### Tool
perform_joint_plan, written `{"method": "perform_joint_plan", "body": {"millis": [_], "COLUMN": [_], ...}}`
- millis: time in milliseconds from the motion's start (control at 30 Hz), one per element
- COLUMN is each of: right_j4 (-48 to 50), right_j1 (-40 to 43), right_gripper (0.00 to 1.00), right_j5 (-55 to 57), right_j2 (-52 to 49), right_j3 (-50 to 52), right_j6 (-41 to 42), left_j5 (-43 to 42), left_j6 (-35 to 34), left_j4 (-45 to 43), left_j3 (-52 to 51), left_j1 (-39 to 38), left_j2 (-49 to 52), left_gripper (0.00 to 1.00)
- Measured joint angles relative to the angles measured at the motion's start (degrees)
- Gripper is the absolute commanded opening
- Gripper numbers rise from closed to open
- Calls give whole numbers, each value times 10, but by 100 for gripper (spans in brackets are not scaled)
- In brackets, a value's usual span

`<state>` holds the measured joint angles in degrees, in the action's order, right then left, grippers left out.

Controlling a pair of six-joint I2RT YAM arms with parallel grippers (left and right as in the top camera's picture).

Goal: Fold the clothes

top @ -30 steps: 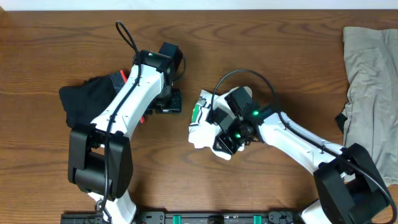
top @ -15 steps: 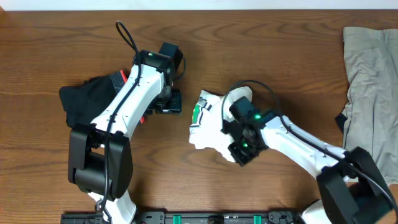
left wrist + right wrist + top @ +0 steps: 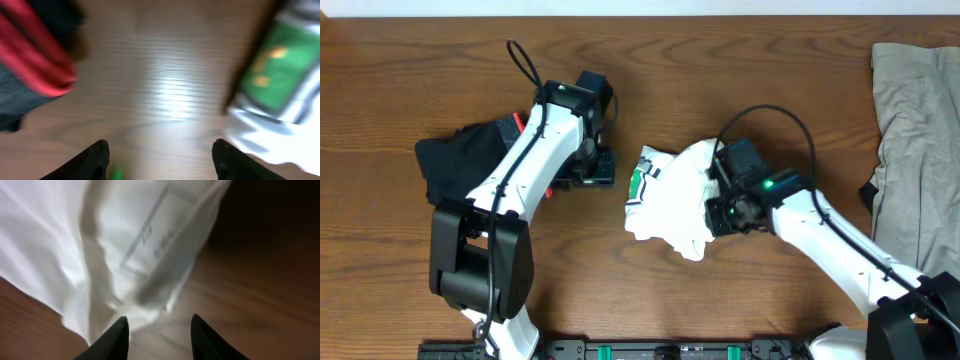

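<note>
Watching the white shirt [image 3: 665, 195] bunched between both arms, I judge my right gripper [image 3: 712, 207] nearer, at its edge, jaws parted and seemingly empty; left gripper [image 3: 594, 174] gapes empty.

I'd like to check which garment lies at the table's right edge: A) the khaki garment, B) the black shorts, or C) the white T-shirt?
A: the khaki garment lies at the far right in the overhead view, while the white T-shirt sits in the middle and the black shorts lie on the left.
</note>
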<state>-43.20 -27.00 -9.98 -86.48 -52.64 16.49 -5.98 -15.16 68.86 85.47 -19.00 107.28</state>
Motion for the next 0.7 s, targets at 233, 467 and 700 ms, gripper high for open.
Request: {"method": "perform_joint_plan", "body": {"millis": [233,467,700], "right_j4": [81,113,139], "right_j1": [5,5,5], "right_gripper": [35,28,6], "right_j5": [-97,-125,-132], "right_j2": [-15,-39,-78], "right_j3": [0,0,0], "right_j6": [9,12,24], "left_j5": [-88,-125,-134], "left_j6": [0,-1,-9], "left_j4": [-53,-116,-138], "left_j3": [-31,-123,-171], "left_j1": [-33,-73,-75], "left_j2": [0,0,0], "left_gripper": [67,61,44]}}
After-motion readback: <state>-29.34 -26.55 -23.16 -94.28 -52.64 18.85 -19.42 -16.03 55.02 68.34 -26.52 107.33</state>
